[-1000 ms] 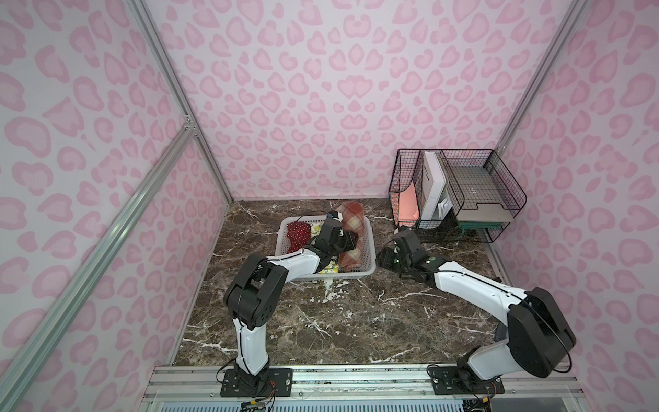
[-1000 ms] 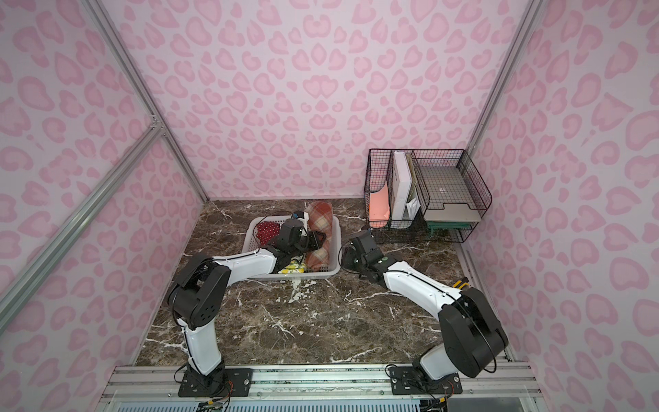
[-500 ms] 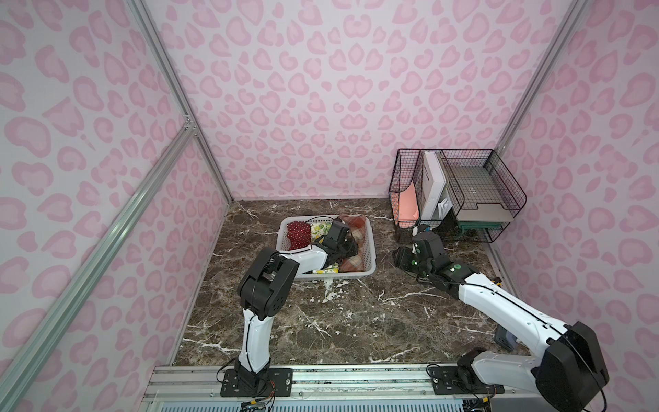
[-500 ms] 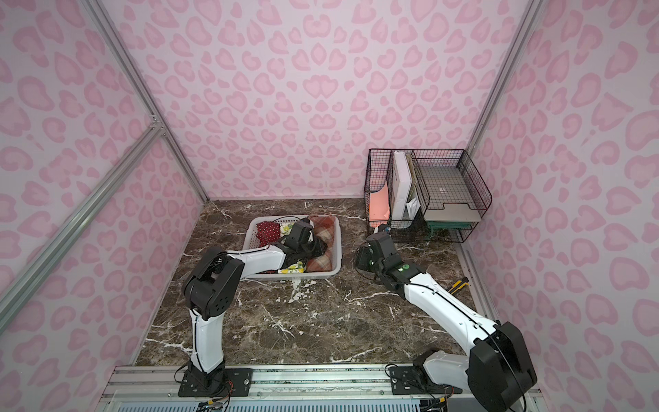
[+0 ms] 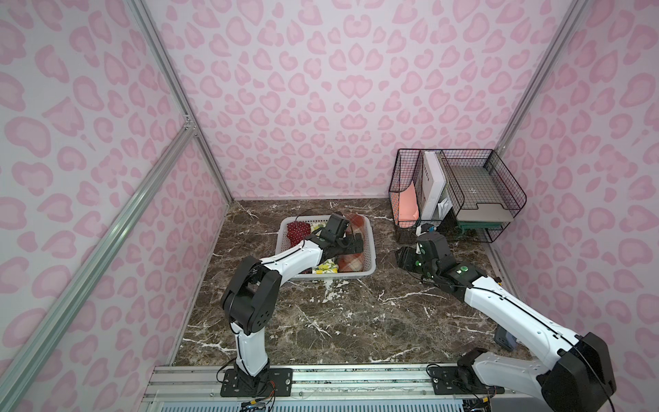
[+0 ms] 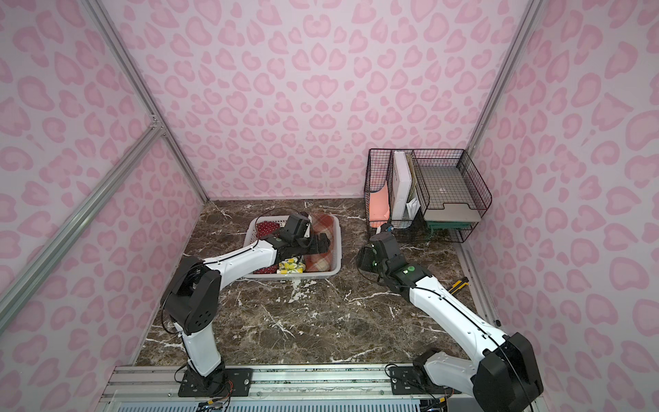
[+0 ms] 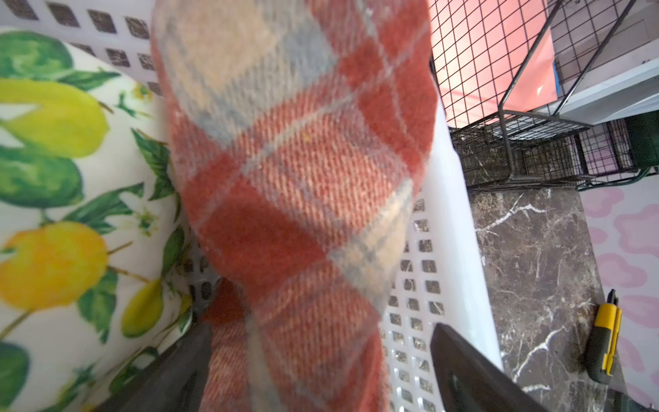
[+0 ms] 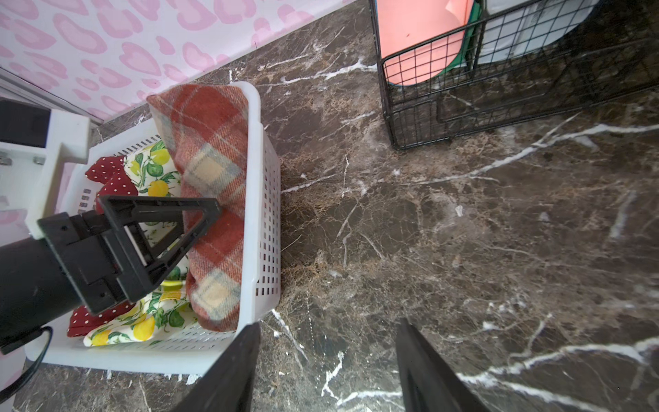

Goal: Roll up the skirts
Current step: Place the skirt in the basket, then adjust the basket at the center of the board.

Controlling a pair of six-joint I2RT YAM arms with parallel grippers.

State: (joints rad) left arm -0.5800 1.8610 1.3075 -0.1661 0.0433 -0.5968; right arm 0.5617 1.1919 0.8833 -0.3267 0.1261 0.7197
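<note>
The marble table (image 5: 338, 321) is mostly bare. The white basket (image 5: 372, 246) sits toward its back, and all three skirts lie inside it as rolls. The plaid skirt (image 5: 351, 262) is the thickest. It lies against the basket's right wall, with its long axis running from the near rim to the far one. The lemon skirt (image 5: 326, 266) is packed in beside it, and the red dotted skirt (image 5: 296, 232) lies on the far left.

The left gripper (image 5: 353, 246) hangs directly over the middle of the plaid roll, reaching in from the left. Its jaws stand wide and set across the roll's width. In the left wrist view the plaid (image 7: 303, 178) fills the space between the fingers (image 7: 474, 374), with a strip of lattice showing on one side — so it holds nothing.

The right gripper (image 5: 401, 258) is outside the basket, off the right wall, over bare marble. Its fingers (image 8: 231, 367) are parted and empty.

The left arm is plainly the nearer one. As I judge it, the roll lies straight below those jaws, so a clean rise upward — not a sideways pull — would leave it wound.
</note>
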